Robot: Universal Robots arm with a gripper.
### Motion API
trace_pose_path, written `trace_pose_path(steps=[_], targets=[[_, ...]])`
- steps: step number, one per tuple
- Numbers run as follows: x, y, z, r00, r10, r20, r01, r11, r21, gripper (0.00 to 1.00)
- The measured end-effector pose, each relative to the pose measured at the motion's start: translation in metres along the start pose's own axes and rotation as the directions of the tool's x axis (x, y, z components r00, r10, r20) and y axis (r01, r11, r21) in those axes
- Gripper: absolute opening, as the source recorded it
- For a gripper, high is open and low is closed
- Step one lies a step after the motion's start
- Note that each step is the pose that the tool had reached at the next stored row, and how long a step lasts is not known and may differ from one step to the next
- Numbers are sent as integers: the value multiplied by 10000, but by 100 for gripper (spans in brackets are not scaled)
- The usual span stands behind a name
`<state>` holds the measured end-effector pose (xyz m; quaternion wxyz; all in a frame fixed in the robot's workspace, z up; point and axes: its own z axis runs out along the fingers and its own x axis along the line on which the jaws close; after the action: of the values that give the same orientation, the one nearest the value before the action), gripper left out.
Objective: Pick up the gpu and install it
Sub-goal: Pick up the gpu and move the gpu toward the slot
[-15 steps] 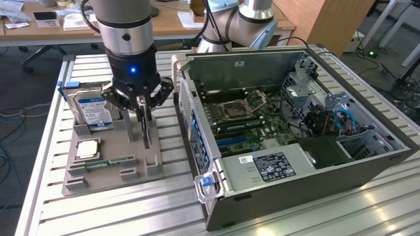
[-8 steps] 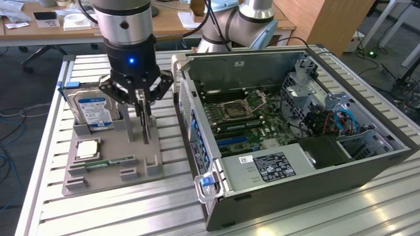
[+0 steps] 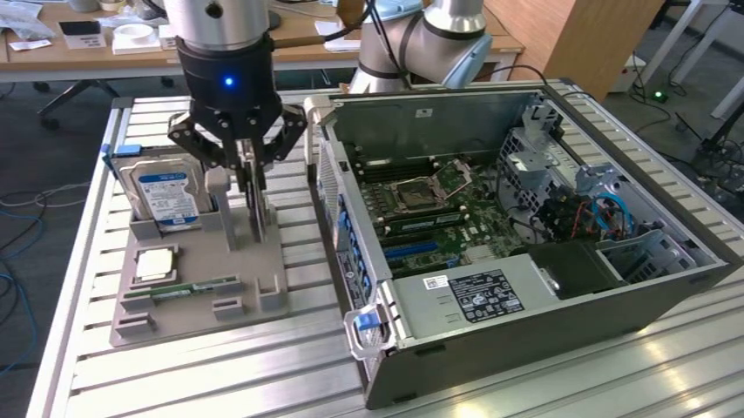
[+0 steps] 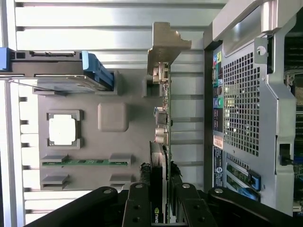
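Bright even light, soft shadows, mild glare

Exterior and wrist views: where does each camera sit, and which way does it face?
Exterior: raised off the arm, angled down on the open computer case and grey holder; arm and pincer show.
Wrist: on the wrist, looking straight down; pincer fingers flank the gpu.
Shared: gpu, holder, hard drive, computer case.
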<state>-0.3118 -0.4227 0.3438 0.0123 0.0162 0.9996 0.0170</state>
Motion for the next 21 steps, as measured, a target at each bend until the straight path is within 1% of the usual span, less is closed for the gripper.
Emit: trace_pose_path(steps=[6,14,15,21], targets=[[-4,6,-173,10000,0,0,0,10000,0,26],[-11,15,-432,10000,0,0,0,10000,0,26],[-15,21,-605,10000,0,0,0,10000,0,26],[-17,24,-699,10000,0,0,0,10000,0,26]])
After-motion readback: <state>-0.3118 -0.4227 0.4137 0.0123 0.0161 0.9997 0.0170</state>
